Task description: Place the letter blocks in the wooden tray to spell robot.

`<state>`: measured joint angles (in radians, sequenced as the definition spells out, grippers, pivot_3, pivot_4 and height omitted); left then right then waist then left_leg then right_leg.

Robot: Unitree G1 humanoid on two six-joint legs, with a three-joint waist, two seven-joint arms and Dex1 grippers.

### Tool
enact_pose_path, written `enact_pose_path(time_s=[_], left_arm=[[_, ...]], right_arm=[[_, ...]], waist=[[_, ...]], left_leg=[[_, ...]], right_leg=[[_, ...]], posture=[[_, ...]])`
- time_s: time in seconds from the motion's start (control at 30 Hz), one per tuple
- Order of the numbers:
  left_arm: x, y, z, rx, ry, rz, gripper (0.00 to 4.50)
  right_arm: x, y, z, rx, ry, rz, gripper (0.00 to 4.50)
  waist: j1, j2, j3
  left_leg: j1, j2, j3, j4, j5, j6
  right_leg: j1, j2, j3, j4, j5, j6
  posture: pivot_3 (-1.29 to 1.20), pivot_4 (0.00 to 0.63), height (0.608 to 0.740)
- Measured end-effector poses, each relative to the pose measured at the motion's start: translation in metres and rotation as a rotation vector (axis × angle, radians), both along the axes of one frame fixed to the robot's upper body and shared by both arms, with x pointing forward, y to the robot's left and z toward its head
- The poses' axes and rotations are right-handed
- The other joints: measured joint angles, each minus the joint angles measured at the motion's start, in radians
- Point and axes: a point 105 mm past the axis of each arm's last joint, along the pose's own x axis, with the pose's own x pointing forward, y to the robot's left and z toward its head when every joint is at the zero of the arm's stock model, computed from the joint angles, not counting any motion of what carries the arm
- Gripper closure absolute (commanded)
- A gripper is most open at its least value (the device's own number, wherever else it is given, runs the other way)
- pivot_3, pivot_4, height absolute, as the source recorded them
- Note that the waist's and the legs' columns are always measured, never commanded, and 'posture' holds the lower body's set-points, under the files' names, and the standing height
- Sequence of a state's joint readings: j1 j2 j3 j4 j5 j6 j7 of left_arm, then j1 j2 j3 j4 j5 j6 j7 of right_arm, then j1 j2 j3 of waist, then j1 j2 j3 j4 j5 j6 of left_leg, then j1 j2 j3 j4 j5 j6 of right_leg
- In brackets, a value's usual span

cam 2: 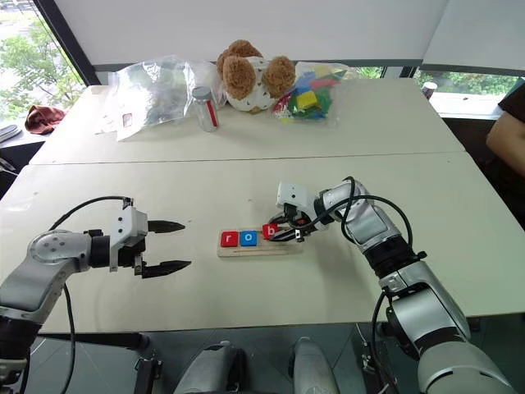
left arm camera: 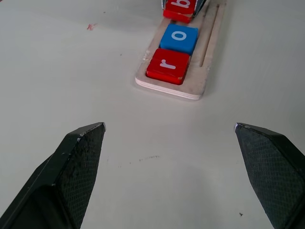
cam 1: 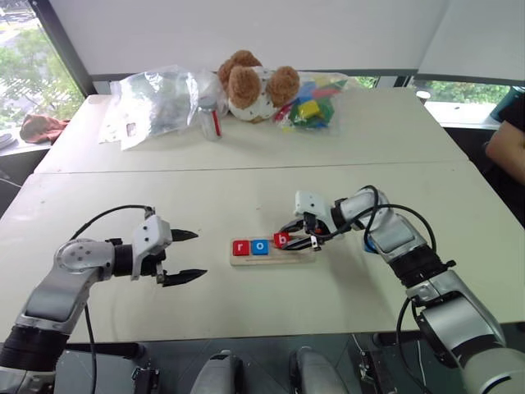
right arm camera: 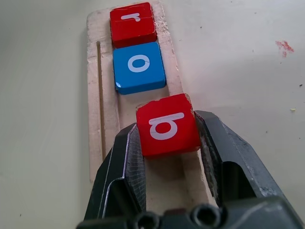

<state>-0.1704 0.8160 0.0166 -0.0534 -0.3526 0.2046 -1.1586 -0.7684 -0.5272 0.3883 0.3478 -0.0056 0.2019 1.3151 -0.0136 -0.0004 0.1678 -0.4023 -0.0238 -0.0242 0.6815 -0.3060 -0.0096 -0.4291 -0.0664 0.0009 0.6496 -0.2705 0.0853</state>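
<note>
The pale wooden tray (cam 1: 273, 257) lies at centre frame, with a glossy red r block (cam 1: 241, 247) and blue o block (cam 1: 260, 246) seated inside. The right gripper (right arm camera: 167, 131) clamps the square red b block (right arm camera: 167, 125) over the tray. Lower left, the left gripper (cam 1: 190, 255) gapes wide and empty, its textured black fingers (left arm camera: 78, 162) apart.

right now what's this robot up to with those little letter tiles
It is spelling a word in the wooden tray. The red r tile and blue o tile already lie in it. The right gripper is shut on the red b tile, holding it over the next slot. The left gripper is open beside the tray, holding nothing.
</note>
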Motion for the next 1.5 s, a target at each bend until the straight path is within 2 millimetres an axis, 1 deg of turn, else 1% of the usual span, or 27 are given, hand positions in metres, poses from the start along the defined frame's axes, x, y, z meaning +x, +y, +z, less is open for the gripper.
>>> enact_pose_path(time_s=[0.1, 0.33, 0.73, 1.27, 1.3, 1.33, 1.37, 1.4, 1.43, 1.47, 1.5], left_arm=[[0.001, 0.002, -0.002, 0.006, 0.0, 0.007, 0.0], [0.002, -0.001, -0.003, -0.002, -0.015, 0.005, 0.0], [0.006, -0.001, -0.009, 0.0, -0.013, 0.018, 0.0], [0.008, -0.009, -0.014, 0.001, -0.013, 0.009, 0.0], [0.008, -0.009, -0.014, 0.003, -0.013, 0.011, 0.0], [0.008, -0.009, -0.014, 0.002, -0.013, 0.012, 0.0], [0.009, -0.009, -0.015, -0.001, -0.012, 0.012, 0.0], [0.009, -0.01, -0.015, -0.002, -0.011, 0.012, 0.0], [0.009, -0.01, -0.015, -0.003, -0.011, 0.012, 0.0], [0.009, -0.01, -0.015, -0.003, -0.01, 0.013, 0.0], [0.009, -0.009, -0.015, -0.003, -0.01, 0.014, 0.0]], right_arm=[[-0.002, 0.001, 0.001, -0.001, 0.004, 0.008, 3.35], [-0.008, 0.005, 0.0, 0.005, 0.0, 0.021, 3.35], [-0.009, 0.017, -0.003, 0.03, -0.001, 0.028, 3.35], [-0.009, 0.024, -0.004, 0.04, -0.006, 0.031, 3.35], [-0.009, 0.024, -0.004, 0.04, -0.007, 0.031, 2.32], [-0.009, 0.023, -0.005, 0.038, -0.007, 0.029, 1.97], [-0.009, 0.023, -0.005, 0.039, -0.009, 0.026, 1.4], [-0.008, 0.024, -0.004, 0.042, -0.014, 0.019, 0.95], [-0.007, 0.024, -0.004, 0.044, -0.018, 0.014, 0.34], [-0.006, 0.023, -0.003, 0.049, -0.024, 0.003, 0.02], [-0.005, 0.023, -0.003, 0.053, -0.025, -0.005, 0.02]], waist=[[0.0, 0.0, 0.0], [0.0, 0.0, 0.0], [0.0, 0.0, 0.0], [-0.001, 0.0, 0.0], [-0.001, 0.0, 0.0], [-0.001, 0.0, 0.0], [-0.001, 0.0, 0.0], [-0.001, 0.0, 0.0], [-0.001, 0.0, 0.0], [-0.001, 0.0, 0.0], [-0.001, 0.0, 0.0]], left_leg=[[0.0, 0.0, 0.0, 0.0, 0.0, 0.0], [0.0, 0.0, 0.0, 0.0, 0.0, 0.0], [0.0, 0.0, 0.0, 0.0, 0.0, 0.0], [0.0, 0.0, 0.0, 0.001, 0.001, -0.001], [0.0, 0.0, 0.0, 0.001, 0.001, -0.001], [0.0, 0.0, 0.0, 0.001, 0.001, -0.001], [0.0, 0.0, 0.0, 0.001, 0.001, -0.001], [0.0, 0.0, 0.0, 0.001, 0.001, -0.001], [0.0, 0.0, 0.0, 0.001, 0.001, -0.001], [0.0, 0.0, 0.0, 0.001, 0.001, -0.001], [0.0, 0.0, 0.0, 0.001, 0.001, -0.001]], right_leg=[[0.0, 0.0, 0.0, 0.0, 0.0, 0.0], [0.0, 0.0, 0.0, 0.0, 0.0, 0.0], [0.0, 0.001, -0.001, 0.001, 0.0, 0.0], [0.0, 0.001, -0.001, 0.002, 0.0, 0.0], [0.0, 0.001, -0.001, 0.002, 0.0, 0.0], [0.0, 0.001, -0.001, 0.002, 0.0, 0.0], [0.0, 0.001, -0.001, 0.002, 0.0, 0.0], [0.0, 0.001, -0.001, 0.002, 0.0, 0.0], [0.0, 0.001, -0.001, 0.002, 0.0, 0.0], [0.0, 0.001, -0.001, 0.002, 0.0, 0.0], [0.0, 0.001, -0.001, 0.002, 0.0, 0.0]], posture=[[0.0, 0.15, 0.74], [0.0, 0.15, 0.74], [0.0, 0.15, 0.74], [0.0, 0.15, 0.74], [0.0, 0.15, 0.74], [0.0, 0.15, 0.74], [0.0, 0.15, 0.74], [0.0, 0.15, 0.74], [0.0, 0.15, 0.74], [0.0, 0.15, 0.74], [0.0, 0.15, 0.74]])
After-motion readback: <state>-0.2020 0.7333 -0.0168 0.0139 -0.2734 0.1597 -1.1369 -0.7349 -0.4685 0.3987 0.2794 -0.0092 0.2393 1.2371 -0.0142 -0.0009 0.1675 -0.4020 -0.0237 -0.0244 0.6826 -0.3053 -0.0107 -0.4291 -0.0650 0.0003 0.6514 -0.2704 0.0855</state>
